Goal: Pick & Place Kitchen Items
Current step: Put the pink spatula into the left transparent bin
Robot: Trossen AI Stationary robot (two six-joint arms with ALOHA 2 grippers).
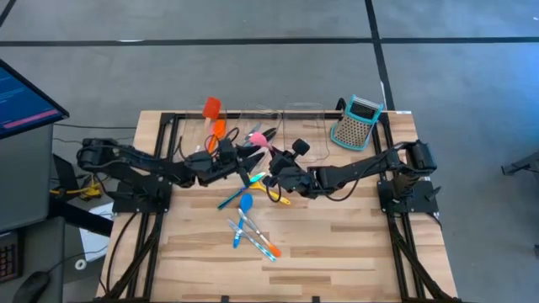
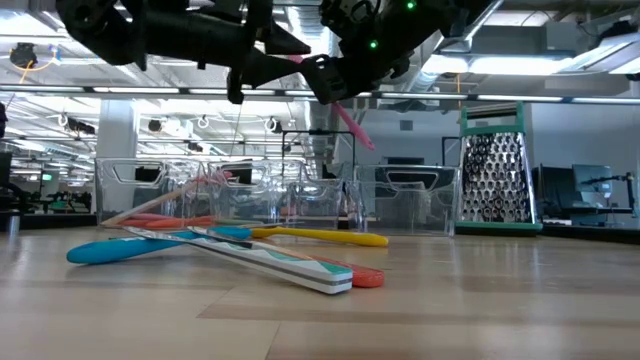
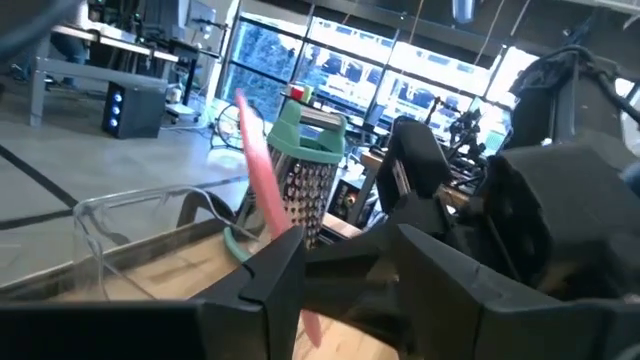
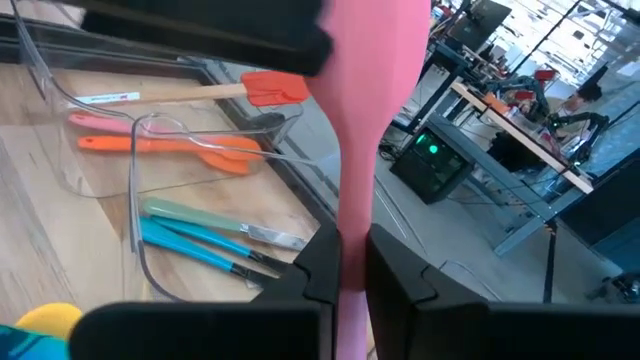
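A pink utensil (image 4: 365, 120) is held in the air over the table's middle by my right gripper (image 4: 350, 275), which is shut on it. It also shows in the low view, the pink utensil (image 2: 352, 122) slanting down below the right gripper (image 2: 340, 80). My left gripper (image 3: 350, 275) stands open, close in from the left, with the pink utensil (image 3: 262, 170) running past one of its fingers (image 3: 270, 275). Several utensils lie on the table: a blue spoon (image 1: 246, 202), a yellow one (image 2: 320, 236) and a white-handled one (image 2: 270, 258). My right gripper pinches the pink utensil's slim shaft (image 4: 352, 235) between its two fingers, which lie across it. The utensil is lifted clear of the table and tilted, its lower end (image 2: 366, 138) hanging below the fingers. My left gripper: I cannot tell whether its finger touches the utensil.
Clear plastic bins (image 4: 150, 150) stand along the far edge, holding orange spatulas (image 4: 170, 145), a red spatula (image 4: 270, 88) and teal and blue utensils (image 4: 200, 235). A teal-and-grey box grater (image 1: 358, 122) stands at the far right. The near edge of the wooden table (image 1: 337, 252) is bare.
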